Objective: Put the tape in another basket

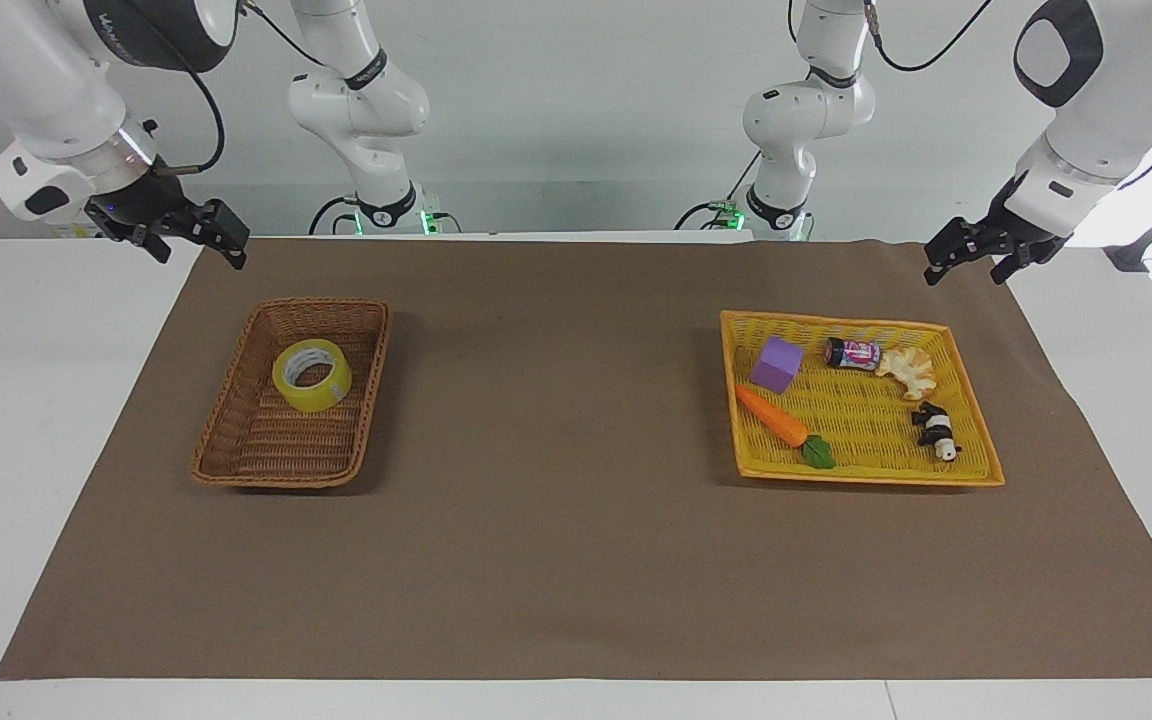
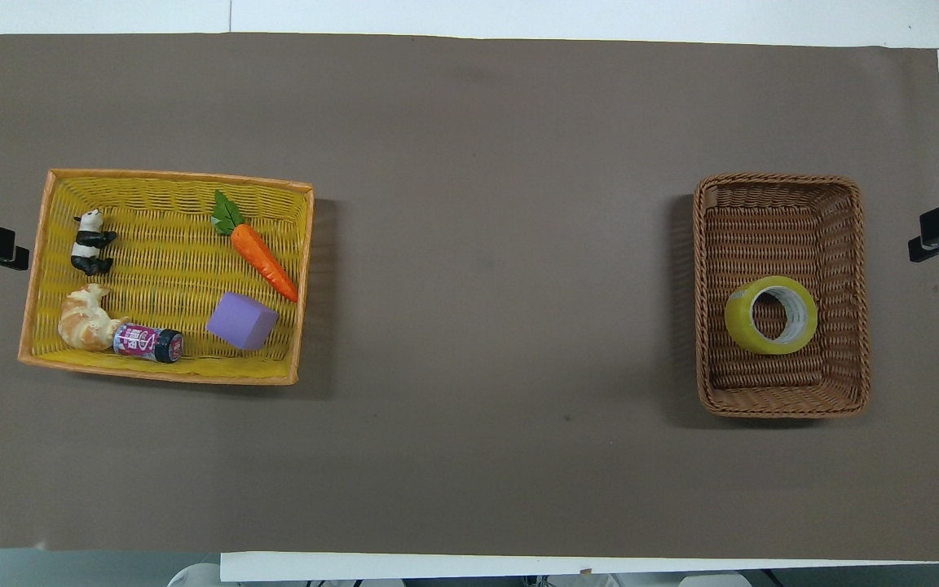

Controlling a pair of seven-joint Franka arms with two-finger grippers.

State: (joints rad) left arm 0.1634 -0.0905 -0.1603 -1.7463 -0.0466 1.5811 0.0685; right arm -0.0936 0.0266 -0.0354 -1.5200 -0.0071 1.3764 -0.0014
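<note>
Both arms have glossy white rounded shells with dark grey joint rings and caps, thin black cables looping beside them, small green lights at the bases, and a black left gripper [image 1: 966,257] and right gripper [image 1: 198,232].

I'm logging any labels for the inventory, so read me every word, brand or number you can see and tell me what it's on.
Small pink-labelled can in the yellow tray: white print, too blurred to read.
Right arm's upper link: pale lettering, too small to read.
The tape, the basket and the other toys: no text visible.
</note>
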